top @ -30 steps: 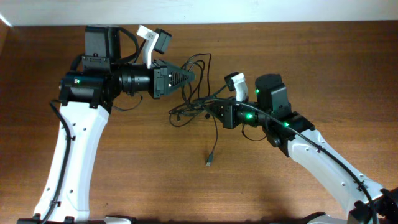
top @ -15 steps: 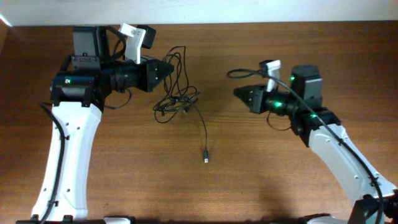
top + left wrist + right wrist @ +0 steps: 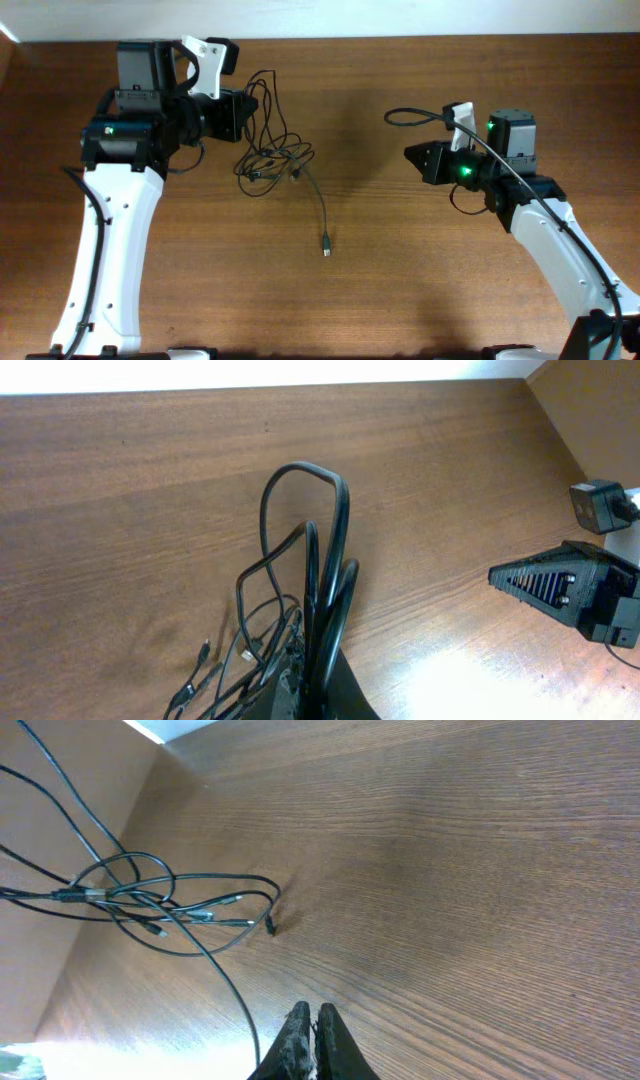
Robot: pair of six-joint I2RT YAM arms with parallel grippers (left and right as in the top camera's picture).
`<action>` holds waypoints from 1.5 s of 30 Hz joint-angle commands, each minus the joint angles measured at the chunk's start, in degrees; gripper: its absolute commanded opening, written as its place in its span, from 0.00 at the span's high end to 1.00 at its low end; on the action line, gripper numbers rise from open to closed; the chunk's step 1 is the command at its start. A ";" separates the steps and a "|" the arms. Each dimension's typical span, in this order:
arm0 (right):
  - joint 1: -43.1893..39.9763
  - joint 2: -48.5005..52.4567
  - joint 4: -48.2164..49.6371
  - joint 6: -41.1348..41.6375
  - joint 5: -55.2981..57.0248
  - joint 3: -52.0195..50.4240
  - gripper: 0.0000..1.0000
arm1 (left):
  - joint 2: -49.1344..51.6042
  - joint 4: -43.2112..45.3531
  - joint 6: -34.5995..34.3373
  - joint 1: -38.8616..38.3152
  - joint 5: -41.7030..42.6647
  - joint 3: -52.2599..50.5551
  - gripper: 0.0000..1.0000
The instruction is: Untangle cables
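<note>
The cables (image 3: 272, 160) hang in a thin black tangle above the wooden table, left of centre. One strand trails down to a small plug (image 3: 326, 246). My left gripper (image 3: 243, 112) is shut on looped strands at the tangle's upper left. In the left wrist view these cable loops (image 3: 325, 530) rise from the closed left gripper (image 3: 318, 695). My right gripper (image 3: 410, 157) hovers well right of the tangle, shut and empty. In the right wrist view the shut right gripper (image 3: 312, 1017) points toward the cables (image 3: 150, 900), and one strand (image 3: 235, 1000) runs past its left side without touching it.
A thicker black wire (image 3: 410, 118) loops from the right arm's own camera mount. The right gripper (image 3: 560, 585) also appears at the right in the left wrist view. Bare wood stretches between the tangle and the right arm, and a pale wall borders the table's far edge.
The right gripper has left the tangle and drawn back to the right, empty. The left gripper has pulled back to the left with the cables, dragging the tangle and the trailing plug leftward.
</note>
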 commanded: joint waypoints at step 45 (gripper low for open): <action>-0.20 0.28 -3.54 -0.79 -3.56 0.37 0.01 | 1.84 6.16 -7.89 -0.09 1.88 0.42 1.00</action>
